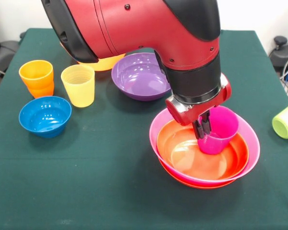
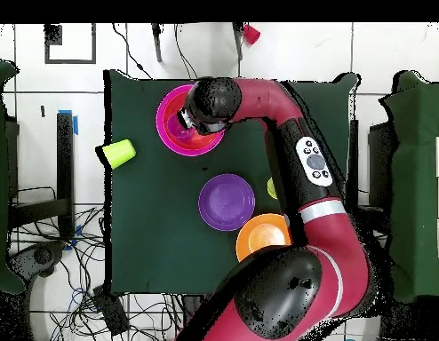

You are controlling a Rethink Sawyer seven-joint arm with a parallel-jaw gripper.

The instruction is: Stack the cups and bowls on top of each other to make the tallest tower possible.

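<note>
A pink bowl [image 1: 252, 143] sits nested on a red-orange bowl [image 1: 192, 184], with a second red-orange bowl [image 1: 182, 155] inside it. This tower stands right of centre in the front view. Upright in the top bowl is a magenta-purple cup [image 1: 222, 130]. My gripper [image 1: 203, 128] comes down from above and is shut on that cup's near wall at the rim. In the overhead view the arm hides the gripper and covers part of the pink bowl [image 2: 174, 124].
A purple bowl [image 1: 140, 75] stands behind the tower, and a yellow-orange bowl [image 1: 104, 63] is partly hidden by the arm. At the left are stacked orange cups [image 1: 36, 76], a yellow cup [image 1: 78, 85] and a small blue bowl [image 1: 44, 115]. A lime green cup [image 1: 287, 120] lies at the right edge.
</note>
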